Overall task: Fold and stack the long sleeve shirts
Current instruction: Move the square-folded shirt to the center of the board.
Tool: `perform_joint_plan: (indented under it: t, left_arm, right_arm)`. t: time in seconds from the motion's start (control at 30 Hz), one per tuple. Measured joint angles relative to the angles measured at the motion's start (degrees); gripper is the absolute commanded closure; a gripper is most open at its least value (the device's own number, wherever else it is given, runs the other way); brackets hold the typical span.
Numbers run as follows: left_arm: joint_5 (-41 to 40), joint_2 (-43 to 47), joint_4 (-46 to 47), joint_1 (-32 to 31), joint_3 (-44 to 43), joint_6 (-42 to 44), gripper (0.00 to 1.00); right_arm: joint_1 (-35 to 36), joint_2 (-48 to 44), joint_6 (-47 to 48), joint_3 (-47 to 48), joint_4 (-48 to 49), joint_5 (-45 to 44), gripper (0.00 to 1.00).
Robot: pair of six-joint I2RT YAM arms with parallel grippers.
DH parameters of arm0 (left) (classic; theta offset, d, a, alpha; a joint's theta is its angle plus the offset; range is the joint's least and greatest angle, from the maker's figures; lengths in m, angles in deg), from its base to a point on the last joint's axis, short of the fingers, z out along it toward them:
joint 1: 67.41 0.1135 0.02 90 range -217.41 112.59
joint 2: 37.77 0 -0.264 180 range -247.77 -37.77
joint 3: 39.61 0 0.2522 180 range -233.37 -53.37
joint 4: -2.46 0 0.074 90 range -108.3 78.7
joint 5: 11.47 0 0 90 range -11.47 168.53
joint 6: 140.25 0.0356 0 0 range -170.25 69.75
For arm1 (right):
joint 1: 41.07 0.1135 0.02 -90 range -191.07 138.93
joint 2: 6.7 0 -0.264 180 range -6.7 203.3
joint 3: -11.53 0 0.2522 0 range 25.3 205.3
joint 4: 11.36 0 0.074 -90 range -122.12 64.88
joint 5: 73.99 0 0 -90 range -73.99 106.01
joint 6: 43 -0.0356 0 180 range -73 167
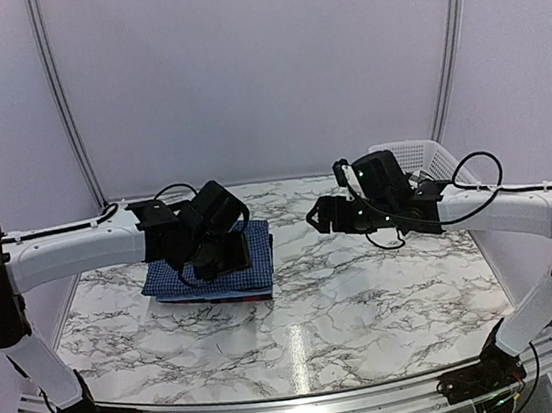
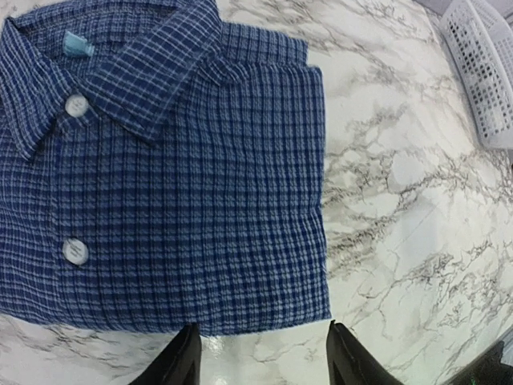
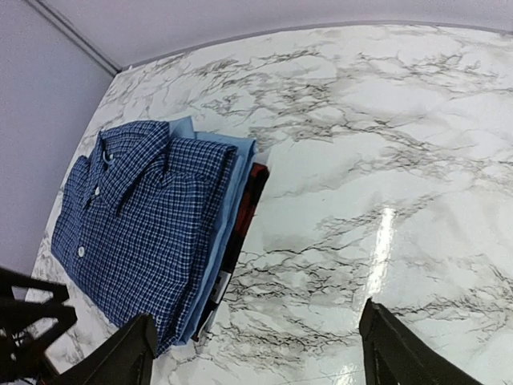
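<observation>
Top external: shirt stack (image 1: 170, 283) left of centre on the table (image 1: 368, 296)

The navy checked shirt (image 2: 160, 184) lay topmost, over the light blue shirt (image 3: 231, 192) and the dark red shirt (image 3: 255, 186). The left gripper (image 2: 263, 337) hovered above the stack — jaws parted, empty. The right gripper (image 3: 256, 317), well to the right, gaped wide, holding nothing.

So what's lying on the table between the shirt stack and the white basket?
Only bare marble tabletop between shirt stack and basket, clearest in the left wrist view; from above, the right gripper hangs over it.
</observation>
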Motion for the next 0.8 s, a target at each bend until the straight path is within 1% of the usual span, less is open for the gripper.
perform_joint_plan:
  t: [0.03,0.1,0.13,0.2,0.27,0.3,0.47,0.63,0.8]
  left_arm:
    - [-1.0,-1.0,0.0,-1.8,0.0,-2.9,0.4]
    - [-2.7,-2.6,0.0,-4.8,0.0,-8.1,0.28]
    - [-3.6,-3.3,0.0,-6.2,0.0,-11.3,0.25]
    - [-4.9,-4.4,-0.1,-8.3,0.0,-17.7,0.1]
    - [-6.1,-5.1,-0.3,-9.9,0.0,-22.7,0.03]
    - [-6.8,-5.7,-0.3,-10.8,-0.3,-25.3,0.01]
    - [-9.7,-12.9,-0.3,-13.0,-5.2,-34.0,0.01]
    - [-12.6,-20.3,-0.8,-13.3,-8.0,-43.0,0.01]
    - [-18.2,-23.8,-3.3,-13.2,-10.0,-49.5,0.01]
  right_arm:
    - [-0.3,-1.1,0.1,-1.0,-0.3,-0.5,0.13]
    - [-0.7,-3.4,0.4,-2.8,-1.0,-1.4,0.1]
    - [-0.9,-4.6,0.5,-3.9,-1.4,-1.8,0.09]
    - [-1.1,-7.0,0.9,-5.5,-2.3,-2.2,0.07]
    - [-1.2,-9.7,1.5,-6.9,-3.1,-2.7,0.06]
    - [-1.2,-10.7,1.6,-7.4,-3.3,-2.9,0.06]
    - [-2.1,-16.3,2.7,-9.4,-5.0,-3.3,0.04]
    - [-2.9,-21.0,3.5,-10.7,-7.3,-3.4,0.03]
    - [-3.0,-23.6,4.3,-11.2,-9.2,-3.3,0.01]
